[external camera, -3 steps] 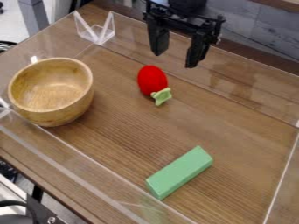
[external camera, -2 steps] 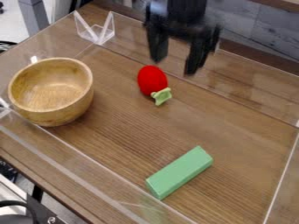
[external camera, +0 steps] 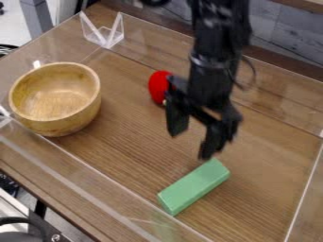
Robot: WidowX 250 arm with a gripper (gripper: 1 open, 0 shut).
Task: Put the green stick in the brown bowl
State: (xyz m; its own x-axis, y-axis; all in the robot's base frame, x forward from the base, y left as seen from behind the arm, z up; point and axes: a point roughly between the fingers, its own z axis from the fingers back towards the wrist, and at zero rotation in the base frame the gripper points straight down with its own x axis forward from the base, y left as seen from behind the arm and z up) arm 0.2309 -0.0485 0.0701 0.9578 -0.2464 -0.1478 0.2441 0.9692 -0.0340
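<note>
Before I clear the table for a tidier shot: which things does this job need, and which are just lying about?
Needed:
- green stick
- brown bowl
- gripper, open above the stick

Lying about:
- red strawberry toy
- clear plastic stand at the back

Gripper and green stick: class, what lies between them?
Nothing. In the camera view, only bare wooden table separates the open gripper from the green stick.

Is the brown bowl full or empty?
Empty. The brown bowl shows only its bare wooden inside, and the green stick lies flat on the table, far from it.
</note>
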